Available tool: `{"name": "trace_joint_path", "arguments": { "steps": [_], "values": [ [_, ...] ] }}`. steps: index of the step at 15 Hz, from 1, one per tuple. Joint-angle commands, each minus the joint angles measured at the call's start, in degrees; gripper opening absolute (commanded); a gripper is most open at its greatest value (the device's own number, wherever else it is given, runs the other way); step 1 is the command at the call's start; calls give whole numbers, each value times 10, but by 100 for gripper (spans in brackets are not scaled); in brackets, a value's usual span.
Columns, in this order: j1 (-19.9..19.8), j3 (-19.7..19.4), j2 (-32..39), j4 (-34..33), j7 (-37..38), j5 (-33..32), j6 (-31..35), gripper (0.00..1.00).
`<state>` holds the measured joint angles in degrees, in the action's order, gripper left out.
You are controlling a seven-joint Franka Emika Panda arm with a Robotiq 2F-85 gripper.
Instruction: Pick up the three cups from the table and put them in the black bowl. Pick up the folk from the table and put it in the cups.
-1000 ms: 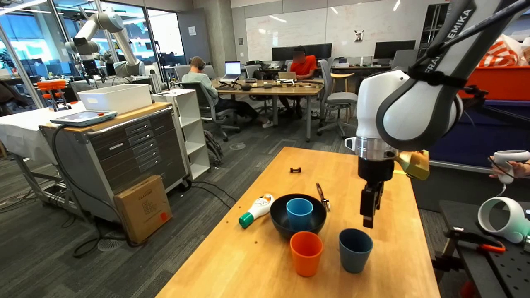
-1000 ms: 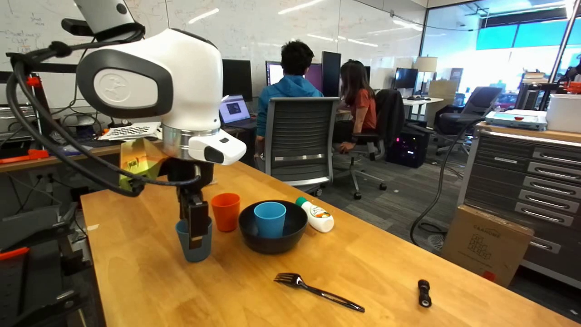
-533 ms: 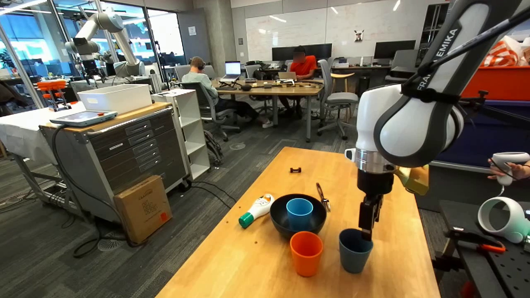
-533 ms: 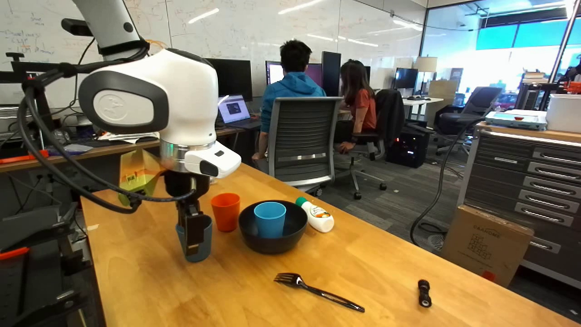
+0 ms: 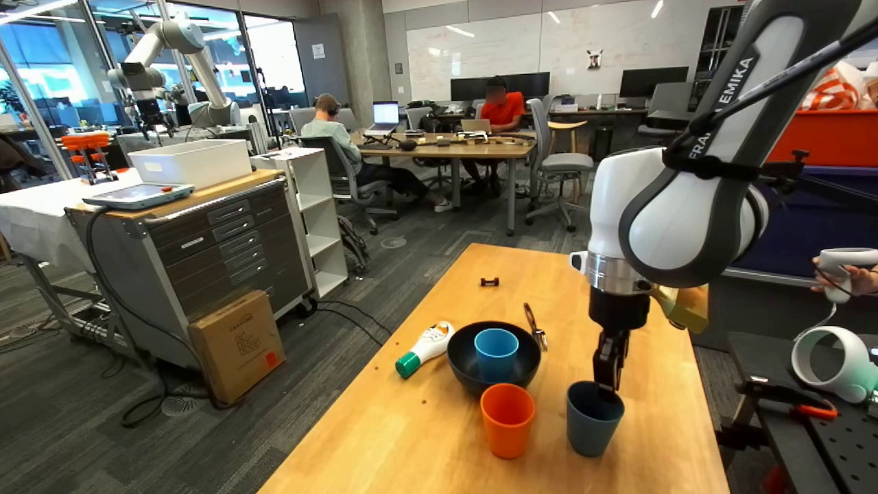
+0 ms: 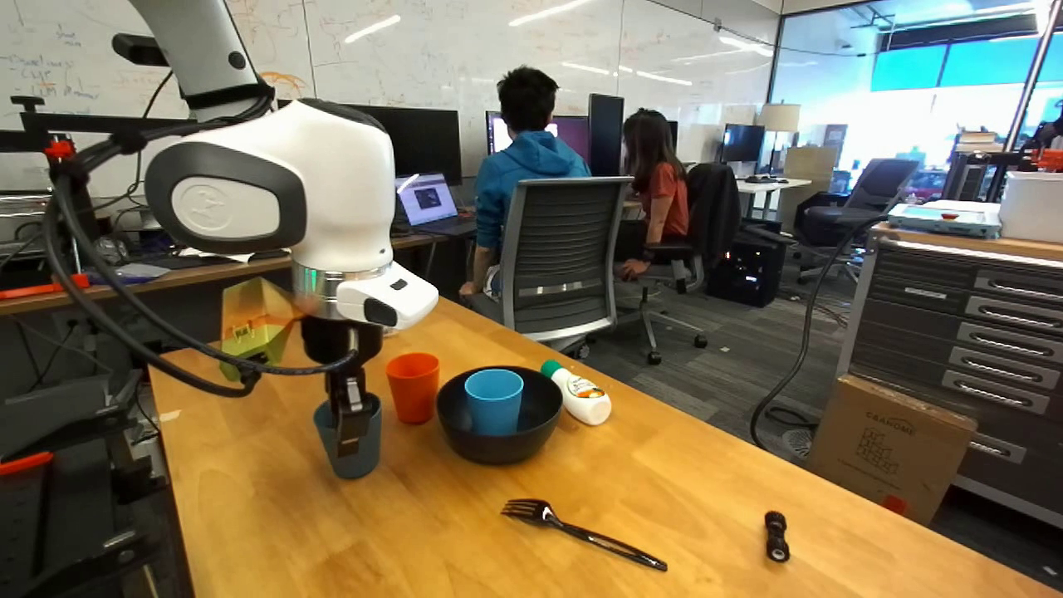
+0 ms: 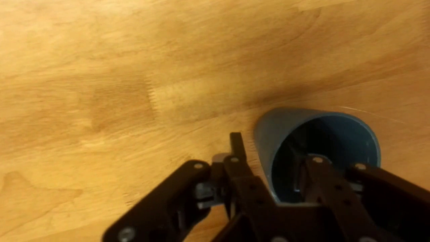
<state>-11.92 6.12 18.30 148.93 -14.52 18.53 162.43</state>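
Grey cup [image 5: 592, 433]: in an exterior view, stood on the table [image 5: 384, 446] at four o'clock from the black bowl [image 5: 463, 362]; had just shifted slightly, toward four.
Claw [image 5: 609, 386]: same view, down at one o'clock of that cup's mouth, jaws narrower than half a second earlier.
Blue cup [image 5: 496, 353]: inside the bowl, unmoved; one of three placed.
Orange cup [image 6: 413, 389]: in an exterior view, on the table between nine and ten o'clock from the bowl, unmoved; grey cup there had slid toward nine.
Fork [image 6: 581, 532]: same view, on the table, five o'clock from the bowl, unmoved.
Fingers [image 7: 237, 148]: wrist view, straddled the grey cup's wall, one outside, one inside; claw part-way open, gaps showing, no firm hold visible.
Grey cup grasp: pinch judged under way, the slide probably a finger nudging the wall; uneven squeezing might have tipped it. Lift, orange cup and fork remained.
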Motion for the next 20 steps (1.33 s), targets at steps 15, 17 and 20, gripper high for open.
{"name": "trace_joint_path", "arguments": {
  "steps": [15,17,20],
  "values": [
    [-23,25,-42,6,-14,8,-18,1],
    [-22,22,-59,4,-14,9,-22,1],
    [-18,10,-90,-4,-11,13,-41,1]
  ]
}}
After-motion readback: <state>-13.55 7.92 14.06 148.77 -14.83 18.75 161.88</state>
